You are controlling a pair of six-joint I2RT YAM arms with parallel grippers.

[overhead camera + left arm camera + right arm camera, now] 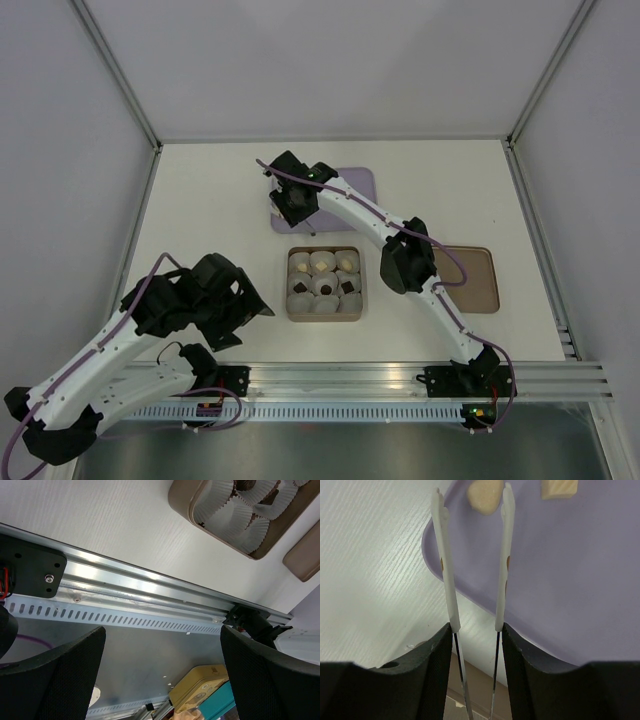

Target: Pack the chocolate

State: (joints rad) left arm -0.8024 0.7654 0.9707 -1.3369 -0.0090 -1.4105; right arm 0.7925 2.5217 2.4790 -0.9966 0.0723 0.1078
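Bright even overhead light, faint soft shadows on the white table (220,200), glare streaks along the metal rail (150,587), dark blurred foreground low in both wrist views, overhead view sharp.

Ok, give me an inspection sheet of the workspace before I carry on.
Surface: white table, no spills seen.
Job's things: two pale chocolates on purple tray; brown box of paper cups, several holding pale or dark pieces.
Clutter: shallow brown tray right of box.
Grippers: left gripper open, empty; right gripper shut on tongs, tips either side of one pale chocolate.
Cables: purple cables along both arms.
Surroundings: grey walls, aluminium rail at near edge.
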